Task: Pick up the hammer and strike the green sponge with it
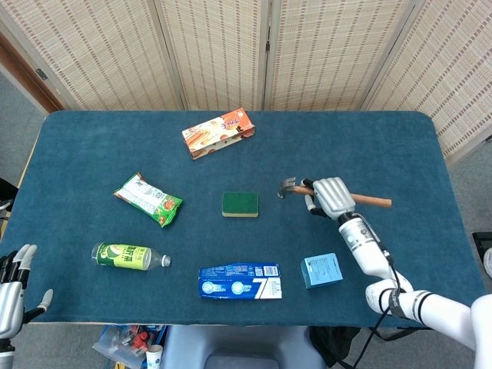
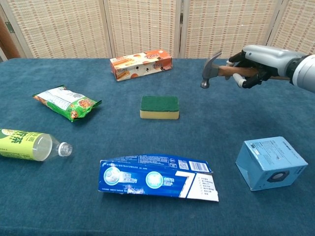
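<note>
At the far left, the left hand (image 1: pixel 14 288) is kept idle off the table (image 1: pixel 400 146) edge, fingers spread and holding nothing. A snack bag (image 2: pixel 66 103) and a bottle (image 2: pixel 30 144) are left lying aside, with an orange box (image 2: pixel 141 64) further back. The green sponge (image 2: pixel 159 107) lies flat mid-table, its green face up for striking. The hammer (image 2: pixel 212 73) is held clear above the table to the sponge's right, head toward it, apparently for a swing. Its wooden handle is wrapped by the fingers of the right hand (image 2: pixel 256 61).

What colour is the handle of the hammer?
The hammer has a brown wooden handle, best seen in the head view.
</note>
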Action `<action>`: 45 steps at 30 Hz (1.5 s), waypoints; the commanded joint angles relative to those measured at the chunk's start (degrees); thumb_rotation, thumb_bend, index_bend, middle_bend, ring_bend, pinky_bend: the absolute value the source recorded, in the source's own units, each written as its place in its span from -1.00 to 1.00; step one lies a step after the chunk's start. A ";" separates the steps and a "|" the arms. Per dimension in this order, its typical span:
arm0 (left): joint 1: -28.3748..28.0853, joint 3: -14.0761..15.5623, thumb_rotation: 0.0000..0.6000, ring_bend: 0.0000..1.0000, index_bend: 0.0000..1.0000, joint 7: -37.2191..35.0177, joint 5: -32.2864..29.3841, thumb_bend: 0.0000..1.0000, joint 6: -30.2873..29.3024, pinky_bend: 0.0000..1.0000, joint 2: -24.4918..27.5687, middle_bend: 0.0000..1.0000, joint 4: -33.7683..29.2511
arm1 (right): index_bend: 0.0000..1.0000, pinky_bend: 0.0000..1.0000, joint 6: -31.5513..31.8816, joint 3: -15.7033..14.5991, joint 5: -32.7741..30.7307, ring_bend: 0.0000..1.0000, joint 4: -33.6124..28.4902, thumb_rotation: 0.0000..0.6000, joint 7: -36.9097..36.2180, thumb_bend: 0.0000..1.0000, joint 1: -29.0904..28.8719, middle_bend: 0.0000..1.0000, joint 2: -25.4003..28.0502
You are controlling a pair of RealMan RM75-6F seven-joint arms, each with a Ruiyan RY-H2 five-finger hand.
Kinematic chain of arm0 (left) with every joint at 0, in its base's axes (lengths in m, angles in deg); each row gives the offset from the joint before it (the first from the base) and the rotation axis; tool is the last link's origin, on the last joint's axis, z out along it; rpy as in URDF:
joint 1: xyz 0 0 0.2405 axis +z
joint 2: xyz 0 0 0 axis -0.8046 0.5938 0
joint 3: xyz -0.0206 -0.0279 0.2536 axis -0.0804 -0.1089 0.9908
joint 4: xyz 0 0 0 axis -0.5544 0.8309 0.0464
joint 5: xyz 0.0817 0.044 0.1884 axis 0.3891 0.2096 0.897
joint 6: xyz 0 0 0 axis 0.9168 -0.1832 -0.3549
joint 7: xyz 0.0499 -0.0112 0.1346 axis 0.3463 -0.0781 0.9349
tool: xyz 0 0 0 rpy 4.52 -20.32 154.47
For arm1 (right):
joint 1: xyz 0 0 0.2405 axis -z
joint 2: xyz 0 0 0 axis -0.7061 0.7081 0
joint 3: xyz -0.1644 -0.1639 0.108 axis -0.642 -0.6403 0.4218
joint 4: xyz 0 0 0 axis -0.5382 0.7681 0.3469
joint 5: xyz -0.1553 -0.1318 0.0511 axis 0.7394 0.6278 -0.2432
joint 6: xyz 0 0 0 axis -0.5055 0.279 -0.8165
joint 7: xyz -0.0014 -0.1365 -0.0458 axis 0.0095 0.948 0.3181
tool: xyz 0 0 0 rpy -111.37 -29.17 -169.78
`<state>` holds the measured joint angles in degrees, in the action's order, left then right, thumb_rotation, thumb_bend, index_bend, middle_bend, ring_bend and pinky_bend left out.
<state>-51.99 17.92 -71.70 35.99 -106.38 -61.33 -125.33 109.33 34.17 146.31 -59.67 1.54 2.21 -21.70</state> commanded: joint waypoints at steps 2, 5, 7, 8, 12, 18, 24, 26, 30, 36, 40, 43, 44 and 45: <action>0.16 0.03 1.00 -1.00 -1.00 -0.32 -0.23 -0.39 -0.01 -1.00 -0.02 -1.00 0.27 | 0.27 0.25 -0.43 0.71 -0.01 0.23 -0.34 1.00 -0.01 0.36 -0.77 0.54 -0.65; 0.19 0.07 1.00 -1.00 -1.00 -0.58 -0.28 -0.39 0.09 -1.00 -0.09 -1.00 0.54 | 0.27 0.26 -1.06 1.24 0.00 0.25 -0.28 1.00 0.88 0.37 -1.96 0.55 -1.60; 0.25 0.05 1.00 -1.00 -1.00 -0.88 -0.23 -0.39 -0.04 -1.00 -0.12 -1.00 0.70 | 0.28 0.26 -1.64 1.59 -0.27 0.25 0.05 1.00 2.17 0.37 -2.99 0.56 -2.47; 0.31 0.05 1.00 -1.00 -1.00 -1.02 -0.22 -0.39 -0.12 -1.00 -0.13 -1.00 0.78 | 0.28 0.26 -1.96 1.76 -0.62 0.26 0.25 1.00 2.82 0.37 -3.42 0.56 -2.89; 0.52 0.10 1.00 -1.00 -1.00 -1.50 -0.39 -0.39 -0.17 -1.00 -0.13 -1.00 1.17 | 0.28 0.26 -3.46 2.68 -2.60 0.26 1.20 1.00 5.03 0.37 -5.20 0.56 -4.75; 0.72 0.22 1.00 -1.00 -1.00 -2.23 -0.44 -0.39 -0.12 -1.00 -0.24 -1.00 1.79 | 0.28 0.27 -5.85 3.29 -5.69 0.27 3.32 1.00 7.69 0.37 -7.45 0.57 -7.57; 0.72 0.15 1.00 -1.00 -1.00 -2.55 -0.68 -0.39 0.12 -1.00 -0.39 -1.00 2.16 | 0.28 0.27 -7.89 3.40 -7.76 0.27 6.07 1.00 8.63 0.37 -8.95 0.57 -10.02; 0.73 0.18 1.00 -1.00 -1.00 -2.74 -0.70 -0.39 0.21 -1.00 -0.48 -1.00 2.36 | 0.29 0.27 -8.80 3.25 -8.47 0.27 7.42 1.00 9.20 0.37 -9.57 0.57 -11.00; 0.85 0.25 1.00 -1.00 -1.00 -2.95 -0.87 -0.39 0.34 -1.00 -0.60 -1.00 2.71 | 0.28 0.27 -10.72 2.81 -9.93 0.27 10.25 1.00 10.50 0.38 -10.70 0.57 -12.80; 1.13 0.26 1.00 -1.00 -1.00 -3.39 -1.04 -0.39 0.18 -1.00 -0.57 -1.00 3.13 | 0.28 0.27 -9.63 3.33 -9.09 0.27 9.71 1.00 8.92 0.38 -10.43 0.57 -12.37; 1.02 0.17 1.00 -1.00 -1.00 -3.21 -0.87 -0.39 0.17 -1.00 -0.55 -1.00 2.90 | 0.28 0.27 -7.91 3.69 -7.62 0.27 7.58 1.00 7.34 0.38 -9.63 0.57 -10.74; 0.93 0.19 1.00 -1.00 -1.00 -2.96 -0.69 -0.39 0.24 -1.00 -0.58 -1.00 2.74 | 0.28 0.27 -7.23 3.80 -7.03 0.27 6.50 1.00 6.49 0.38 -9.17 0.57 -9.88; 0.90 0.20 1.00 -1.00 -1.00 -2.88 -0.58 -0.39 0.21 -1.00 -0.59 -1.00 2.68 | 0.28 0.27 -7.06 3.79 -6.87 0.27 6.30 1.00 6.30 0.38 -9.07 0.57 -9.67; 0.90 0.21 1.00 -1.00 -1.00 -2.83 -0.54 -0.39 0.19 -1.00 -0.60 -1.00 2.63 | 0.28 0.27 -6.97 3.76 -6.78 0.27 6.24 1.00 6.22 0.38 -9.01 0.57 -9.59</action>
<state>-51.08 18.12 -74.54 35.43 -106.19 -61.92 -122.69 102.35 37.92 139.51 -53.39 7.78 -6.83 -31.31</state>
